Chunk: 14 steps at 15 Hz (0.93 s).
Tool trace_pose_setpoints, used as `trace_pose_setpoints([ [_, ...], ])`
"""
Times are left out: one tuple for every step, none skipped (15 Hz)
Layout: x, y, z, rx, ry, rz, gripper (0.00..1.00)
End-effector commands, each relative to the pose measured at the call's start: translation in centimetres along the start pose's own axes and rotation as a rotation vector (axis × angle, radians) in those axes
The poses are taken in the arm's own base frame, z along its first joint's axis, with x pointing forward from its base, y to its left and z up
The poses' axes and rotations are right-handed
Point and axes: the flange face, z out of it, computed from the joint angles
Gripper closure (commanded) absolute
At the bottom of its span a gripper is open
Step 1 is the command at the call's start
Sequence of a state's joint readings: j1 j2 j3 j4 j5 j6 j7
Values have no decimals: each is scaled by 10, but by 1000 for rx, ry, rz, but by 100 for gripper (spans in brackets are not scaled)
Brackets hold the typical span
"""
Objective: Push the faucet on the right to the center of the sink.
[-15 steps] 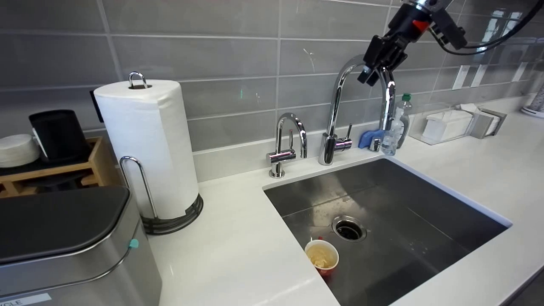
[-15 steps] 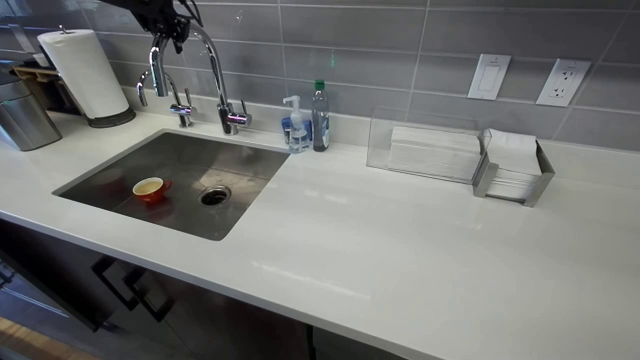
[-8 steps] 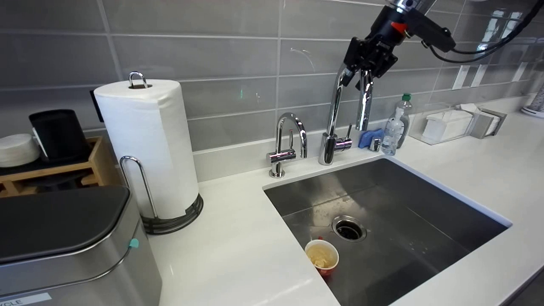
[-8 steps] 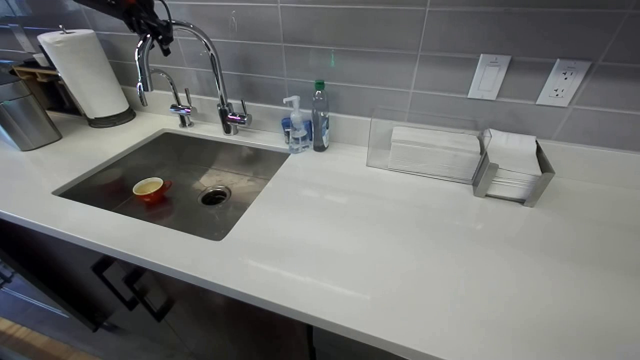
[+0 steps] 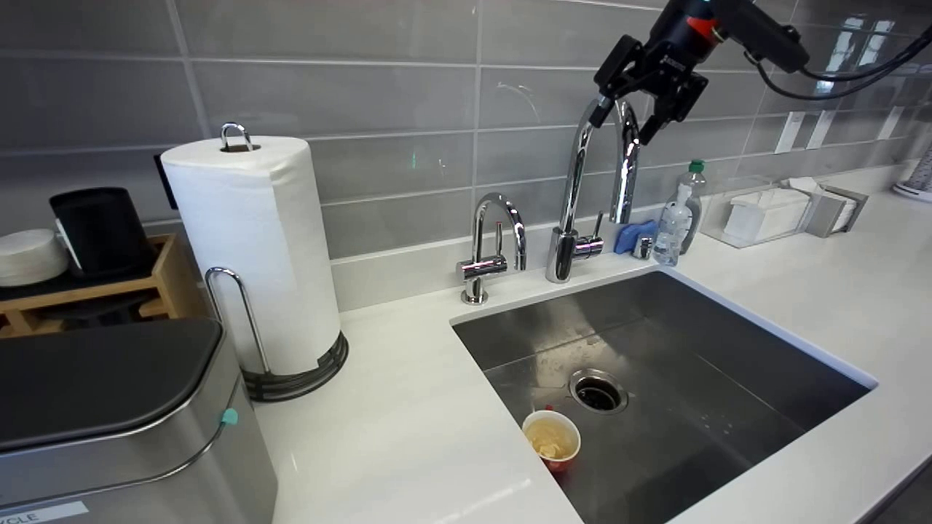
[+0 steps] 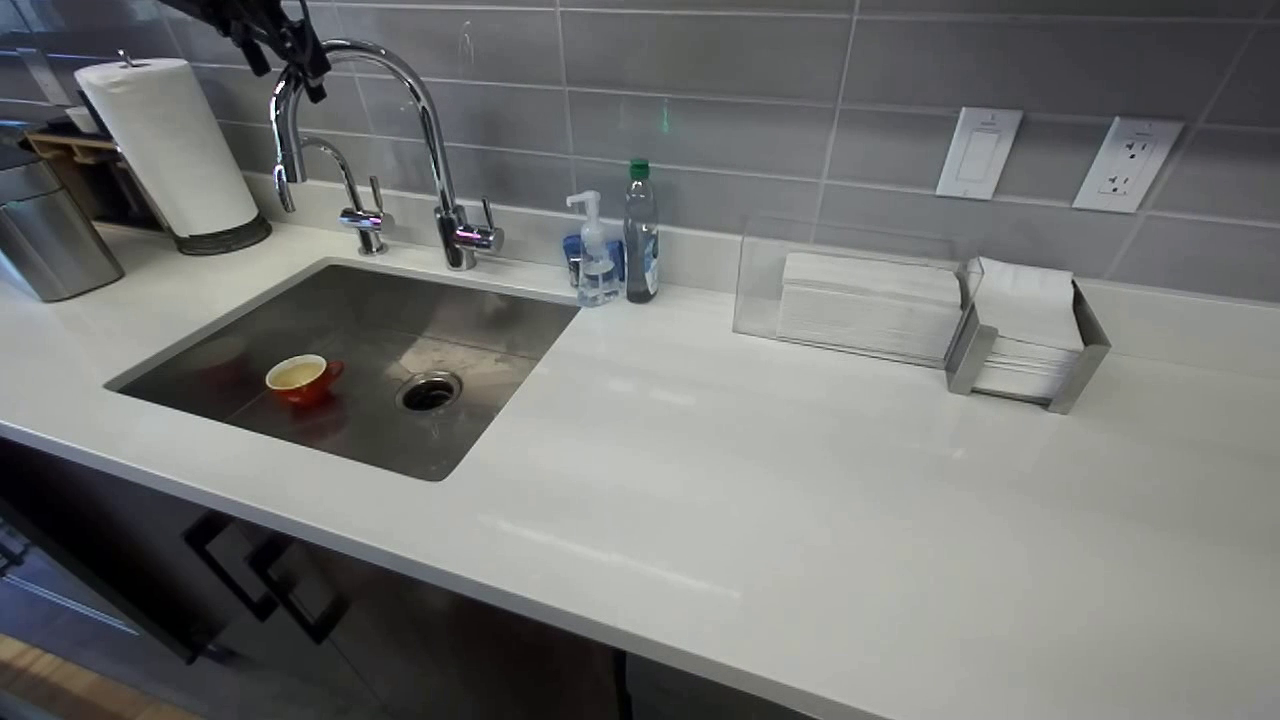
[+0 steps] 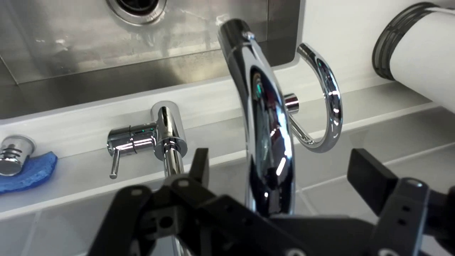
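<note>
One black two-fingered gripper [image 7: 284, 169], mine, spread wide, gripping nothing, straddles the spout [image 7: 272, 149] of one tall chrome gooseneck faucet [image 5: 574, 185]; I can't tell if they touch. The faucet stands beside one rectangular stainless-steel sink [image 5: 677, 393] holding one red cup [image 6: 303, 390].

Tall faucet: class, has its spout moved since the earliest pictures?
Yes: in both exterior views, the spout has swung toward the paper towels, away from the pump bottle.

In an exterior view, a white label [image 5: 45, 514] on the stainless steel bin [image 5: 186, 473], cut off at the left edge, reads "YCLE" in capitals. Tiny marks on the light switch [image 6: 980, 153] and wall outlet [image 6: 1128, 165] are illegible.
</note>
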<state>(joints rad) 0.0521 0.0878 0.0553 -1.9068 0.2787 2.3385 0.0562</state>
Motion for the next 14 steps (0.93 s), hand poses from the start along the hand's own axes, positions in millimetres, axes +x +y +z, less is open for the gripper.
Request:
trace_pose_setpoints([
  [-42, 18, -34, 35, -102, -43, 0],
  [-52, 24, -47, 60, -132, -79, 0],
  [-61, 30, -60, 75, -157, -115, 0],
  [-71, 40, -73, 91, -185, -154, 0],
  [-79, 48, -87, 95, -209, -188, 0],
  [-86, 60, -99, 80, -228, -220, 0],
  [-93, 74, -112, 66, -241, -234, 0],
  [-97, 87, -123, 52, -243, -253, 0],
  [-102, 101, -134, 42, -249, -238, 0],
  [-105, 114, -144, 22, -244, -237, 0],
  [-108, 128, -152, 14, -244, -219, 0],
  [-111, 142, -159, -7, -233, -199, 0],
  [-112, 152, -163, -6, -225, -185, 0],
  [-114, 162, -166, -29, -218, -160, 0],
])
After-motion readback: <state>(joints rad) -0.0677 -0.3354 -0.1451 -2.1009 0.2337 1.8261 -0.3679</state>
